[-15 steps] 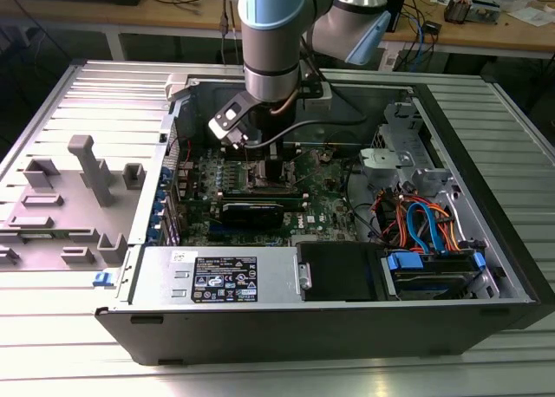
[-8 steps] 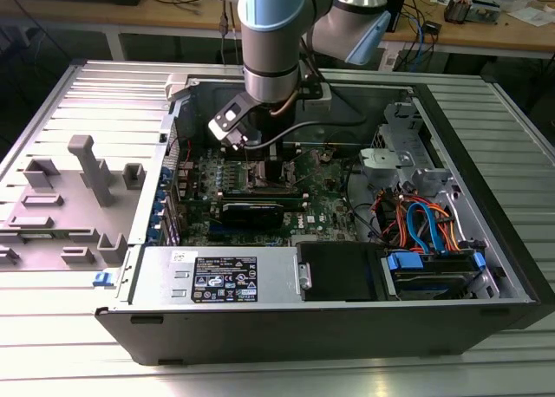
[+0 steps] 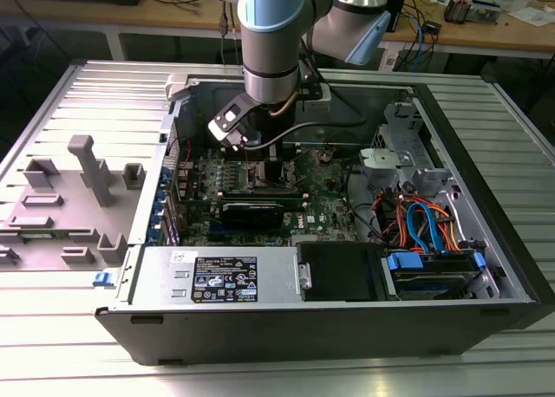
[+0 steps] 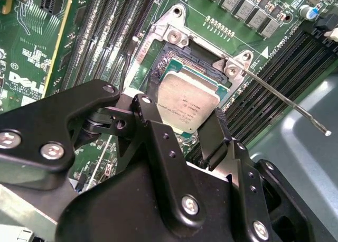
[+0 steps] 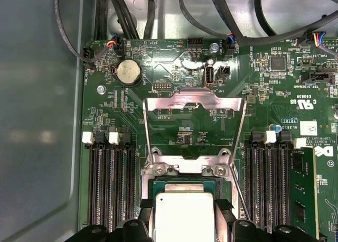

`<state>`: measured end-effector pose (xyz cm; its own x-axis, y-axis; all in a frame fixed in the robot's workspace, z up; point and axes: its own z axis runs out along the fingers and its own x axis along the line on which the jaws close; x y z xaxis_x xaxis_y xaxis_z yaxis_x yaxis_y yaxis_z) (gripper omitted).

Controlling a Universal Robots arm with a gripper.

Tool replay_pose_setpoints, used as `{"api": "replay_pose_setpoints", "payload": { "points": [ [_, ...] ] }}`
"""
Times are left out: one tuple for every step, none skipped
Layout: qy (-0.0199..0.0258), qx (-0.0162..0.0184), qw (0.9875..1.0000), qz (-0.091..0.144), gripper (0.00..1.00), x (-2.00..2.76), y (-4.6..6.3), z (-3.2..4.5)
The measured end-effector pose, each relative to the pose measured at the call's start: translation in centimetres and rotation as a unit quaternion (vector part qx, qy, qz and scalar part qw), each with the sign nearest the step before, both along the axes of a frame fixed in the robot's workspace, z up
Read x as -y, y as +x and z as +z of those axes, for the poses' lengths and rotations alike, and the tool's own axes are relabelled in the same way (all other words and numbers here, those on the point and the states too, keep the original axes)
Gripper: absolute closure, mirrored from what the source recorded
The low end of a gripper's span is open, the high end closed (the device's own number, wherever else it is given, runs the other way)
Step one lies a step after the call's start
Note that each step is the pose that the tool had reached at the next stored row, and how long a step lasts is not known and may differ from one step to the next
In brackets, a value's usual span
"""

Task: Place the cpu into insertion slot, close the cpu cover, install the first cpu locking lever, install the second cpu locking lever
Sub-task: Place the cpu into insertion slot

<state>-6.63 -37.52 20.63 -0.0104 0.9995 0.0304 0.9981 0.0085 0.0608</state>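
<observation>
Black gripper (image 4: 183,120) fingers clamp opposite edges of the cpu (image 4: 187,96), held at the insertion slot (image 4: 177,52); whether it is seated I cannot tell. Memory slots (image 4: 264,67) crowd both sides. Beyond, the cpu cover (image 5: 194,100) stands raised and one locking lever (image 4: 280,96) is swung free. White lettering marks the green board (image 5: 274,89). The open computer case (image 3: 347,332) lies on a ribbed metal table (image 3: 87,362).

Arm (image 3: 270,68): silver tubes, pale-blue joint caps. Claw (image 4: 180,112): matte black linkages, silver screws (image 4: 190,204).
</observation>
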Motion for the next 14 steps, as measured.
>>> {"api": "replay_pose_setpoints", "payload": {
  "points": [
    [0.0002,0.0001,1.0000,0.000,0.46,0.00,-0.03,-0.05],
    [0.0001,0.0001,1.0000,0.000,0.46,0.00,-0.08,-0.09],
    [0.0001,0.0000,1.0000,0.000,0.46,0.00,-0.17,-0.11],
    [0.0001,0.0001,1.0000,0.000,0.46,-0.01,-0.22,-0.12],
    [-0.0008,-0.0001,1.0000,0.000,0.46,0.00,-0.23,-0.11],
    [-0.0033,0.0000,1.0000,0.000,0.46,0.00,-0.24,-0.12],
    [-0.0055,0.0001,1.0000,0.000,0.46,0.00,-0.23,-0.12],
    [-0.0060,0.0000,1.0000,0.000,0.46,0.00,-0.23,-0.12],
    [-0.0061,0.0000,1.0000,0.000,0.46,0.01,-0.23,-0.11],
    [-0.0061,0.0000,1.0000,-0.002,0.46,0.00,-0.23,-0.11],
    [-0.0061,0.0000,1.0000,-0.004,0.46,0.00,-0.23,-0.11],
    [-0.0061,0.0000,1.0000,-0.004,0.46,0.00,-0.23,-0.12],
    [-0.0061,0.0000,1.0000,-0.004,0.46,0.00,-0.23,-0.11],
    [-0.0061,0.0000,1.0000,-0.005,0.46,0.00,-0.23,-0.11]
  ]
}}
